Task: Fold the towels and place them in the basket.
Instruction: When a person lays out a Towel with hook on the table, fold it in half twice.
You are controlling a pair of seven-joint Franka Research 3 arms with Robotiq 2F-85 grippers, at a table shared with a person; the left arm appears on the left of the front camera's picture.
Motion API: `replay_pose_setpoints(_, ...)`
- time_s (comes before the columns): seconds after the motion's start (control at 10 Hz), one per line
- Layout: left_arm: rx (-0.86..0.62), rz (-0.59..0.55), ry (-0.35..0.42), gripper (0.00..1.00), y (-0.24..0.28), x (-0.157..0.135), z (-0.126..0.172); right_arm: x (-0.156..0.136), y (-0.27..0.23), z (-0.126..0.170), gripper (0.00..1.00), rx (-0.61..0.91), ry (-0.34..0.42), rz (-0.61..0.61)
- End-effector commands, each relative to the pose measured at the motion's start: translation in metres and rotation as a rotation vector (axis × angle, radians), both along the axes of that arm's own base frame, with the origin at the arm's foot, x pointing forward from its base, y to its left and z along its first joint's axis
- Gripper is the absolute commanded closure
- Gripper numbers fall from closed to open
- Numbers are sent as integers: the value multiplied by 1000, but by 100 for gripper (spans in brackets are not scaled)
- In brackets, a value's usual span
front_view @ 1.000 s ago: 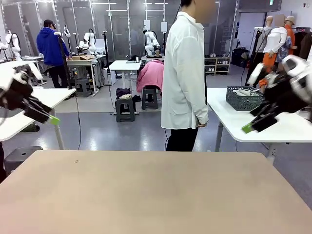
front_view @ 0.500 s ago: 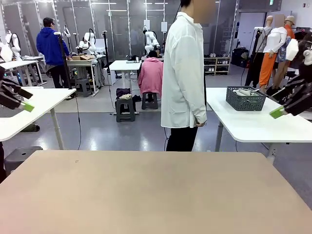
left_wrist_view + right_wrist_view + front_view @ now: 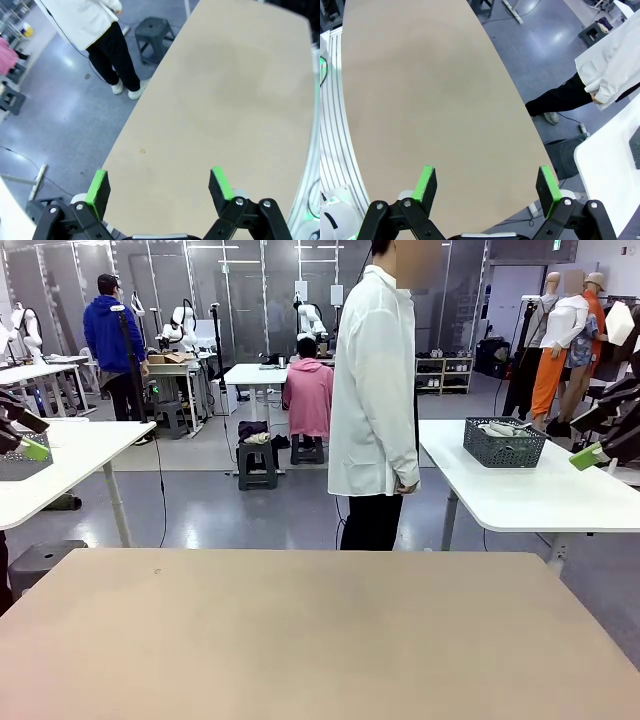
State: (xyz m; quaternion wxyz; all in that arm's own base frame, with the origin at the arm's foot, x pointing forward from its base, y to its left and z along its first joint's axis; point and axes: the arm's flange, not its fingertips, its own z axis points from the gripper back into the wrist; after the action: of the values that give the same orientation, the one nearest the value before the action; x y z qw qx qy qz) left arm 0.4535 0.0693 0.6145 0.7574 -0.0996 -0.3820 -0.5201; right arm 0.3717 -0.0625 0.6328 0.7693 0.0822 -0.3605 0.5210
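Observation:
My left gripper [image 3: 27,435] hangs open at the picture's left edge, above and beside the tan table [image 3: 300,640]. At the right edge my right gripper [image 3: 596,436] is open too. In the left wrist view the left gripper [image 3: 159,185] holds nothing over the bare tabletop [image 3: 225,100]. The right gripper [image 3: 486,184] in its own wrist view is just as bare above the tabletop [image 3: 420,90]. A dark grey mesh basket [image 3: 504,443] stands on a white side table [image 3: 520,495] at the back right, with pale cloth in it. Whether that cloth is the towels I cannot tell.
A person in a white coat [image 3: 375,390] stands at the far side of the table, arms down, also seen in the left wrist view [image 3: 92,20] and the right wrist view [image 3: 612,65]. Another white table [image 3: 70,455] stands at the left.
Both arms have swung outward and upward, away from the table's middle, to the picture's edges. Their jaws have stayed wide. The person has shifted slightly.

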Motion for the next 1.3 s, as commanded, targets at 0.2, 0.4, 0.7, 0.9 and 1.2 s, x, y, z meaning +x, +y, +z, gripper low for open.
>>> replay_pose_setpoints(0.2,-20,-22,-4,0,5,0,-2,-1,-3,-2,0,-1,-7,0)
replay_pose_setpoints(0.4,-40,-44,8,0,6,7,-1,4,-6,5,0,-14,4,32)
replay_pose_setpoints(0.7,-34,-129,-50,0,35,20,37,7,-29,35,0,-19,-13,111)
replay_pose_setpoints(0.9,-55,-163,-78,0,52,29,59,12,-43,51,0,6,-32,158)
replay_pose_setpoints(1.2,-87,-172,-73,0,67,36,69,11,-61,63,0,42,-52,174)
